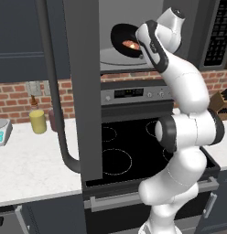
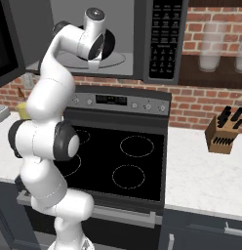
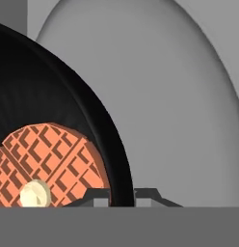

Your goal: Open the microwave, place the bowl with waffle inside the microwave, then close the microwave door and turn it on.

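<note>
A: What's sitting around the arm rn?

B: The microwave door [image 1: 81, 87] is hanging wide open, off to the gripper's left and nearer the base, w/ its curved grey handle [image 1: 53, 87] sticking out toward the cams. It's blocking part of the left base view of the stove [image 1: 133, 146], which is lying well below the gripper. On the counter [image 1: 28, 164], low and left of the hand, a yellow jar [image 1: 38, 121] is standing beside a small scale [image 1: 2, 132]. Far right & lower, a knife block [image 2: 222, 131] is sitting on the other counter. The keypad panel [image 2: 164, 36] is running just right of the hand.

A: And the gripper itself?

B: The gripper [image 3: 122, 195] is reaching into the microwave [image 2: 118, 19] cavity. The two fingertips [image 3: 95, 196] are straddling the rim of the bowl [image 3: 54, 101], one inside, one outside, clamped on it w/ only the rim's thickness between them. The bowl is hanging tilted just above the turntable [image 3: 179, 96]; can't tell if its lower edge is touching the plate.

A: Waffle?

B: The waffle [image 3: 46, 164] is lying inside the bowl, right next to the inner finger, w/ a pale blob [image 3: 34, 194] on it.
</note>
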